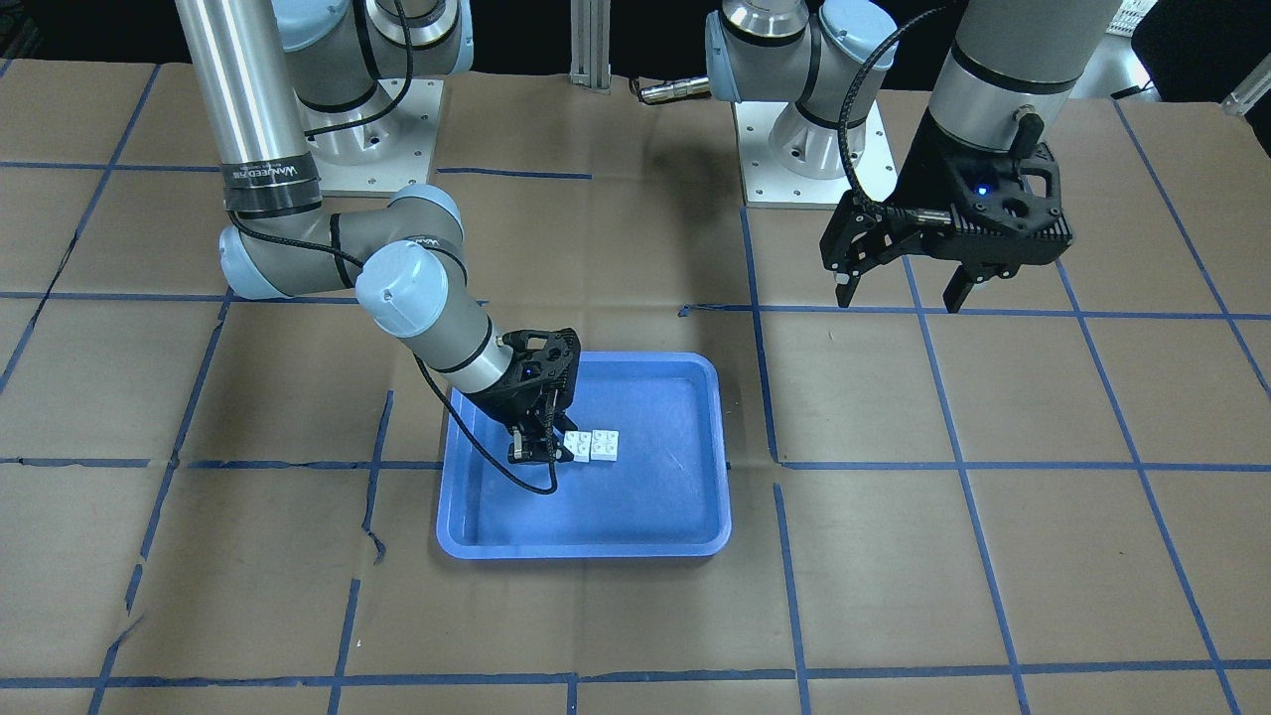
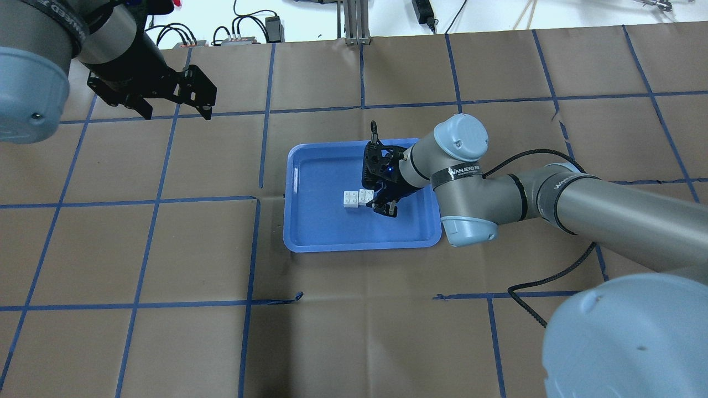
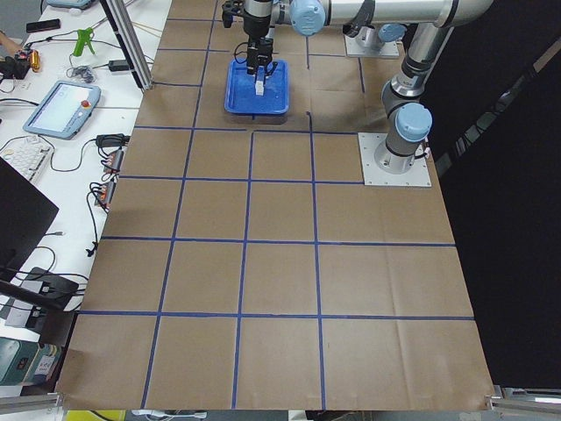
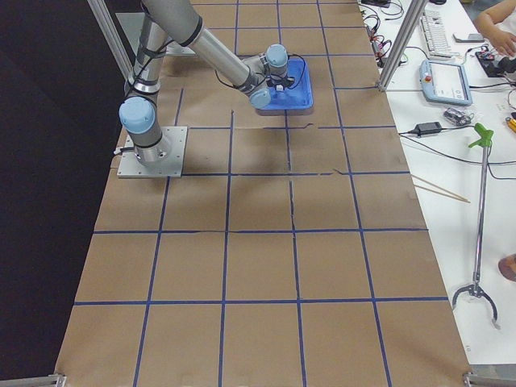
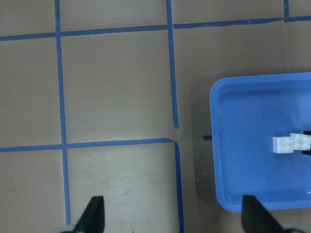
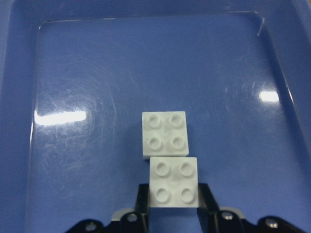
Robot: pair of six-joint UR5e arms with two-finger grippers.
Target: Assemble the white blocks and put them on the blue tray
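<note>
A black band on the right arm reads "WANJEED"; the letters after it are too small to read. Two white blocks sit studs-up near the middle of the tray, touching side by side, their row running along the tray's long axis. The right tool is clamped on the block at its end of the row; whether the two are joined, I cannot tell. The left tool hangs above the surface, well apart from the tray, fingers spread.
</note>
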